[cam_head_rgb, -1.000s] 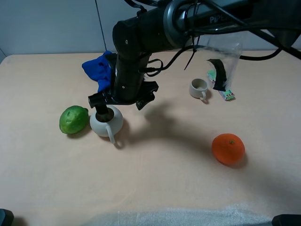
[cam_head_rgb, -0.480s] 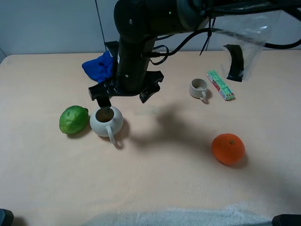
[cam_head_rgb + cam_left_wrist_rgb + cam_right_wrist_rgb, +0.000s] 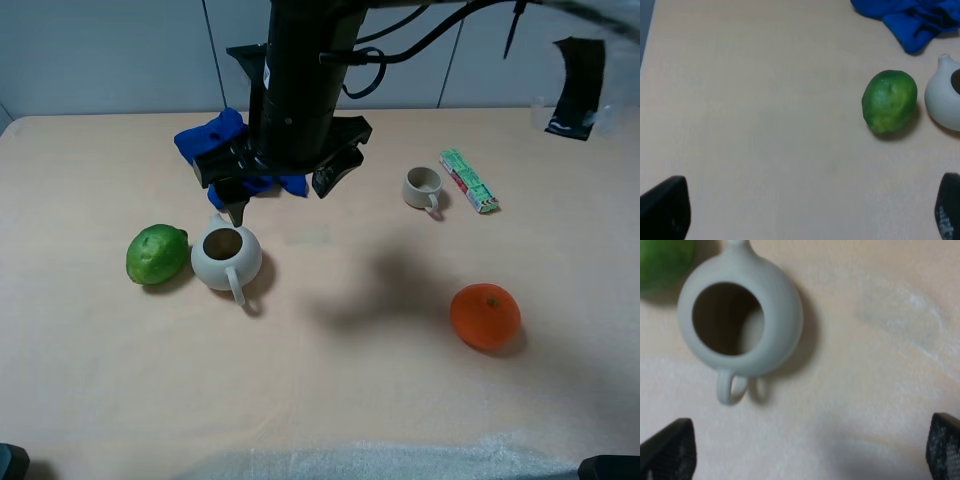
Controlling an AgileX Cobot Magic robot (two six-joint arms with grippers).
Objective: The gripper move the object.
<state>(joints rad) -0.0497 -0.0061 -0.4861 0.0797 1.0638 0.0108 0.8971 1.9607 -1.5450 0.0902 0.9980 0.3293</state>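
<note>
The right claw (image 3: pixel 280 190) is reaching across the counter (image 3: pixel 330 400) and hanging with its jaws spread wide, gripping nothing. It is sitting above the object (image 3: pixel 226 257), a little toward the far edge. The object is standing upright in the counter's left half, just beside a lime (image 3: pixel 157 254), with its handle pointing at the near edge. The left claw (image 3: pixel 805 212), also spread, is waiting farther off, so the right claw is looking nearer.

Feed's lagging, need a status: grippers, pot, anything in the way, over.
Right gripper open, above pot, clear of it. Left gripper open, empty. Pot upright on table; lime close beside it.
</note>
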